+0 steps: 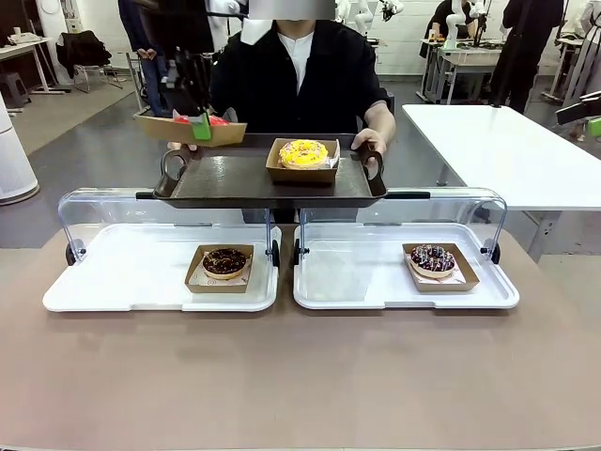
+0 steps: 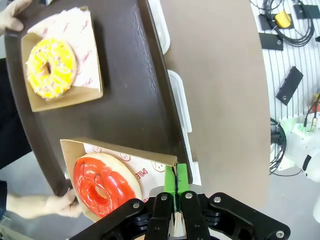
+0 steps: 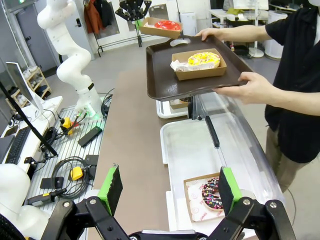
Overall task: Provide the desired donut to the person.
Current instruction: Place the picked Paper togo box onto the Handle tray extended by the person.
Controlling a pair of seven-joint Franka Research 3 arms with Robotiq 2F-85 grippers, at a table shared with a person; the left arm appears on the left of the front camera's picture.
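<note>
The person (image 1: pixel 299 75) in a black jacket holds a dark brown tray (image 1: pixel 235 180) out over the display trays. A yellow-glazed donut (image 1: pixel 303 152) in a cardboard box sits on it. My left gripper (image 1: pixel 200 122) is shut on the rim of another cardboard box with a red-glazed donut (image 2: pixel 105 184), held just above the tray's left end (image 2: pixel 135 100). In the left wrist view the green pads (image 2: pixel 182 179) pinch the box's corner. My right gripper (image 3: pixel 170 187) hangs open off to the right of the right display tray, empty.
Two white display trays (image 1: pixel 113 291) (image 1: pixel 376 287) with raised clear lids stand on the brown table. Each holds one chocolate donut (image 1: pixel 224 262) (image 1: pixel 433 259) in a cardboard box. A white table (image 1: pixel 507 150) stands at the far right. The person's hands grip the brown tray's rim.
</note>
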